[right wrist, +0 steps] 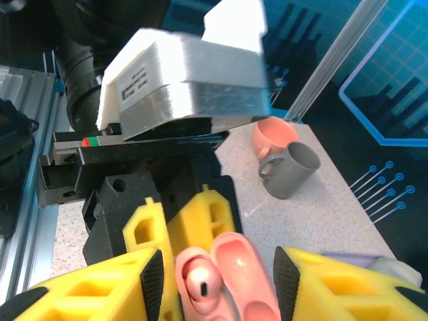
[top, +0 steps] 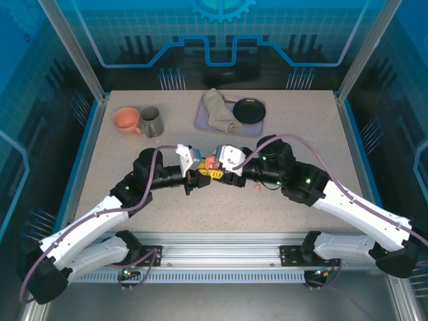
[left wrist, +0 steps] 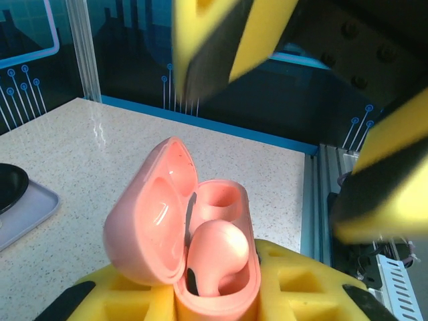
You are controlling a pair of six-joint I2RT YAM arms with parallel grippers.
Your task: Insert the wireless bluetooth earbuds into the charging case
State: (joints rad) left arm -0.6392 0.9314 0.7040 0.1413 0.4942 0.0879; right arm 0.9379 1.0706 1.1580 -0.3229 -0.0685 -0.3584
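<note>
Apparently seated earbud, case between left fingers

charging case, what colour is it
The charging case is salmon pink, shown best in the left wrist view.

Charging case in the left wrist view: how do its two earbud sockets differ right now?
The near socket holds a salmon-pink earbud; the far socket is an empty hollow. The near socket is visible at its rim alone, the far socket down its bare inner wall. Both are salmon-pink, side by side in the charging case, beside its opened lid.
</note>
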